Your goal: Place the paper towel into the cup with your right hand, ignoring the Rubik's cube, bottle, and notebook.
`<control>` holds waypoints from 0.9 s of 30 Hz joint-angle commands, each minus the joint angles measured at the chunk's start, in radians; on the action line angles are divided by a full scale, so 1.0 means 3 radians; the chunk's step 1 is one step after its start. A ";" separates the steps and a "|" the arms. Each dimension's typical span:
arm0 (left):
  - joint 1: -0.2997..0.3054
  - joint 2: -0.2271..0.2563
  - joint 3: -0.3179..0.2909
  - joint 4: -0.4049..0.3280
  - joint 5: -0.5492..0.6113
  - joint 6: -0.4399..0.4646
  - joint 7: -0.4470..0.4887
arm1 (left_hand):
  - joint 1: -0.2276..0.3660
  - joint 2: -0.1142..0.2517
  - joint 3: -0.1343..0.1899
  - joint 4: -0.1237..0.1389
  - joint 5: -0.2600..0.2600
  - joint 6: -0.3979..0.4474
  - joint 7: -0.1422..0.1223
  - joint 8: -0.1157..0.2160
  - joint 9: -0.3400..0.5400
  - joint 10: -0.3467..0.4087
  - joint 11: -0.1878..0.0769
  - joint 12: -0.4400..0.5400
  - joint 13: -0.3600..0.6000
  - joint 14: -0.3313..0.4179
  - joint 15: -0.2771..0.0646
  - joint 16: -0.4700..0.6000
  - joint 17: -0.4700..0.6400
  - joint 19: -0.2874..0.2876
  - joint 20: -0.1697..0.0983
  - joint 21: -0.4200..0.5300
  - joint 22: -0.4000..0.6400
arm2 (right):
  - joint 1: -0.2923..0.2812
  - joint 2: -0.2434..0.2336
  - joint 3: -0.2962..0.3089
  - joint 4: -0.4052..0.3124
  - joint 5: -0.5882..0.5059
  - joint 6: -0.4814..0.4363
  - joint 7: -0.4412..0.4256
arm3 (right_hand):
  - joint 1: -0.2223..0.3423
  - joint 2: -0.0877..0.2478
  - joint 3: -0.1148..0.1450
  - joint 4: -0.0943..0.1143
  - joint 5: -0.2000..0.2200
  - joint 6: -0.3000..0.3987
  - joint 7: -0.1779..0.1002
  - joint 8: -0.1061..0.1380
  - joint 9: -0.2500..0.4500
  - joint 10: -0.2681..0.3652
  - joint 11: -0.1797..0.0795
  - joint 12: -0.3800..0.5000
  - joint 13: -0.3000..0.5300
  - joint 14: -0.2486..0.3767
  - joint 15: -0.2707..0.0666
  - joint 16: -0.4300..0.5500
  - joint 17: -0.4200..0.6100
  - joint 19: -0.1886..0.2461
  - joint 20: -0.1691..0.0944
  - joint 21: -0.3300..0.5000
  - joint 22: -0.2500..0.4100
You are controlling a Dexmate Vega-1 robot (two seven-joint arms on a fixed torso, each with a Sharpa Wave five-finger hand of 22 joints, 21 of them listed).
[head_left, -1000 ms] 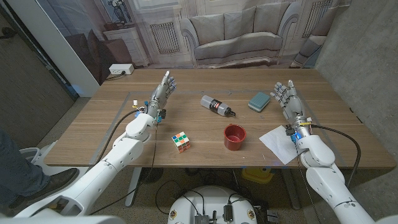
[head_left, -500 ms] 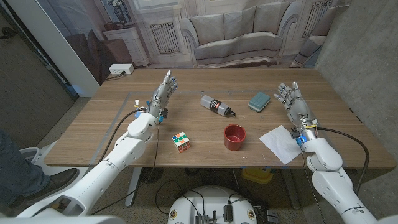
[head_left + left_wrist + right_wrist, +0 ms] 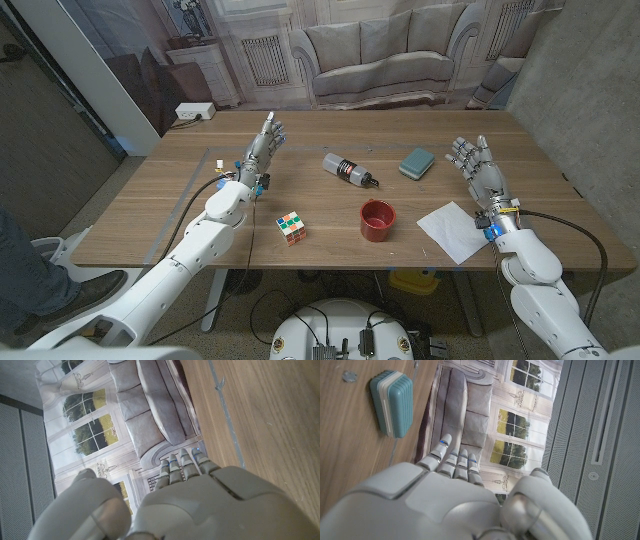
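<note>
The right hand, fingers spread and empty, hovers beyond the paper towel; a clumsy pinch could shove it off the tabletop edge, missing the cup.

On the counter: one cup, one paper towel, one Rubik's cube, one bottle, one teal notebook.

The right hand has drifted rightward, seemingly clear of the paper towel now.
</note>
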 commanded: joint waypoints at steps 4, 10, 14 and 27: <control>0.0005 -0.0043 0.0010 0.0039 -0.0028 -0.0048 -0.0025 | 0.0008 0.0031 -0.0010 -0.0003 0.0014 0.0050 0.0007 -0.0006 0.0004 0.0040 0.0011 0.0004 0.0013 0.0040 0.0002 -0.0010 0.0014 0.0036 -0.0062 -0.0012 0.0012 | -0.0166 0.0030 0.0088 -0.0050 0.0070 0.0111 0.0089 | 0.0029 0.0009 -0.0009 -0.0026 -0.0008 0.0081 -0.0039 0.0001 0.0007 0.0069 -0.0036 0.0016 0.0003 0.0045 -0.0030 -0.0003 0.0004 0.0079 -0.0198 -0.0021 0.0012; 0.0005 -0.0039 0.0014 0.0016 -0.0004 -0.0045 0.0000 | 0.0011 0.0032 -0.0015 -0.0004 0.0013 0.0055 0.0004 -0.0010 0.0004 0.0046 0.0013 0.0001 0.0014 0.0046 -0.0001 -0.0013 0.0014 0.0043 -0.0061 -0.0015 0.0012 | -0.0251 0.0044 0.0140 -0.0085 0.0058 0.0172 0.0093 | 0.0037 0.0007 -0.0013 -0.0032 -0.0009 0.0096 -0.0037 0.0002 0.0008 0.0074 -0.0037 0.0013 0.0002 0.0054 -0.0034 -0.0007 0.0004 0.0090 -0.0200 -0.0033 0.0012; 0.0005 -0.0054 0.0016 0.0023 0.0005 -0.0068 0.0007 | 0.0013 0.0033 -0.0018 -0.0005 0.0012 0.0060 0.0005 -0.0011 0.0005 0.0049 0.0012 -0.0001 0.0014 0.0051 -0.0003 -0.0014 0.0014 0.0051 -0.0061 -0.0014 0.0012 | -0.0321 0.0056 0.0171 -0.0131 0.0050 0.0181 0.0077 | 0.0041 0.0007 -0.0014 -0.0035 -0.0009 0.0094 -0.0041 -0.0001 0.0008 0.0077 -0.0035 0.0011 0.0002 0.0062 -0.0035 -0.0007 0.0003 0.0098 -0.0204 -0.0039 0.0012; -0.0049 -0.0110 0.0049 0.0111 0.0025 -0.0116 -0.0021 | 0.0018 0.0036 -0.0028 -0.0007 0.0011 0.0072 0.0006 -0.0016 0.0005 0.0063 -0.0005 -0.0006 0.0014 0.0064 -0.0008 -0.0017 0.0014 0.0062 -0.0052 -0.0019 0.0012 | -0.0548 0.0113 0.0259 -0.0261 -0.0045 0.0258 0.0024 | 0.0057 0.0013 -0.0016 -0.0044 -0.0008 0.0097 -0.0057 -0.0007 0.0009 0.0077 -0.0035 0.0003 0.0002 0.0042 -0.0032 -0.0026 0.0003 0.0097 -0.0199 -0.0068 0.0012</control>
